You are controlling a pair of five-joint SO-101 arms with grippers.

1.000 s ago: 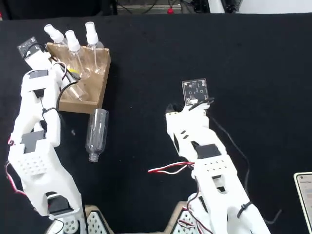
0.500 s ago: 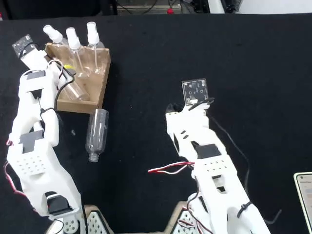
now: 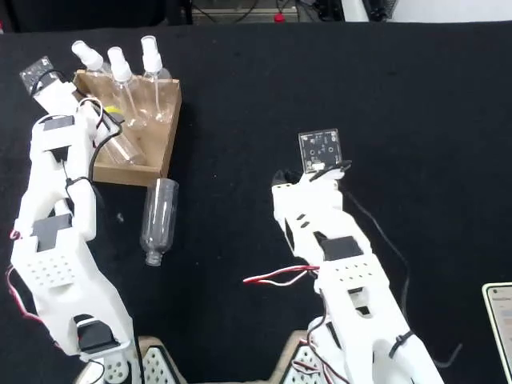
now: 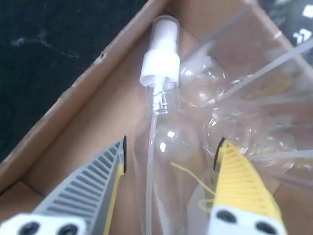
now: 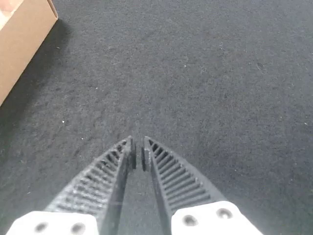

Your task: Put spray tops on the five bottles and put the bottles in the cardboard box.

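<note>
Nearest, the right tool (image 5: 138,159) hangs low over the bare worktop (image 3: 360,96), its jaws narrowed to a slit and holding nothing. To its left, a bare bottle (image 3: 158,218) lies on its side, neck toward the near edge and base just short of the box (image 3: 170,132). Above the box, the left tool (image 4: 170,152) stands wide, one jaw on each side of a capped bottle (image 4: 164,142) that leans inside with its spray top (image 4: 159,61) toward a wall. At the far side, three bottles (image 3: 152,76) stand upright and capped.

The step looks like taking hold of the fourth bottle. It would go best with the jaws closed gently and the tool held still, since a sideways drift could drag the leaning bottle or knock the upright ones over.
</note>
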